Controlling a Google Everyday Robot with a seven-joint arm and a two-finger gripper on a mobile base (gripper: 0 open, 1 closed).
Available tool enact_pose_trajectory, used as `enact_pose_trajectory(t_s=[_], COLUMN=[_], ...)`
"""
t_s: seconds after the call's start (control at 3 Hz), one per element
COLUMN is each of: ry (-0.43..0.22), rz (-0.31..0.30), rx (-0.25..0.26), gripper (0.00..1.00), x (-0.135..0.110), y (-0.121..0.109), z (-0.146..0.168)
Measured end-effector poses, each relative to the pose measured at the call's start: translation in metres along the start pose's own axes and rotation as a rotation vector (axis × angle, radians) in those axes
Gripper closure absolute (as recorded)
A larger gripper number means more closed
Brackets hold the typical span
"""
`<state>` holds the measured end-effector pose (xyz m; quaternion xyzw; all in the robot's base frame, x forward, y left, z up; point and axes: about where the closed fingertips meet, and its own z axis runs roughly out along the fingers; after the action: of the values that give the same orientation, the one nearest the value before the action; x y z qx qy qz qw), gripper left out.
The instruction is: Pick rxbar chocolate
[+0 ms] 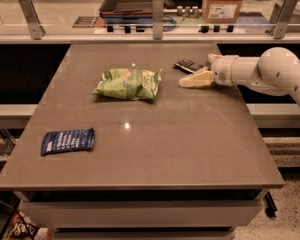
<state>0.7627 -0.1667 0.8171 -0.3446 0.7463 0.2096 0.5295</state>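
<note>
Gripper low at the table's far right.
Rxbar chocolate lies just beyond it; the gripper is open and empty.

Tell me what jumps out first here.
The white arm reaching in from the right stands out, its gripper low over the table beside the small black rxbar chocolate near the far right edge. A crinkled green bag lies mid-table toward the back, and a blue packet sits alone at the near left.
</note>
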Motion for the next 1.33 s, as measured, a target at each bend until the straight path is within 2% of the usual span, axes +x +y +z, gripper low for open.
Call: enact_pose_trajectory(t_s=[0.33, 1.33], ry=[0.000, 0.000], rz=[0.000, 0.001], rx=[-0.004, -0.011], gripper=[0.16, 0.86], x=[0.0002, -0.0008], y=[0.0018, 0.0041], z=[0.0028, 0.0060])
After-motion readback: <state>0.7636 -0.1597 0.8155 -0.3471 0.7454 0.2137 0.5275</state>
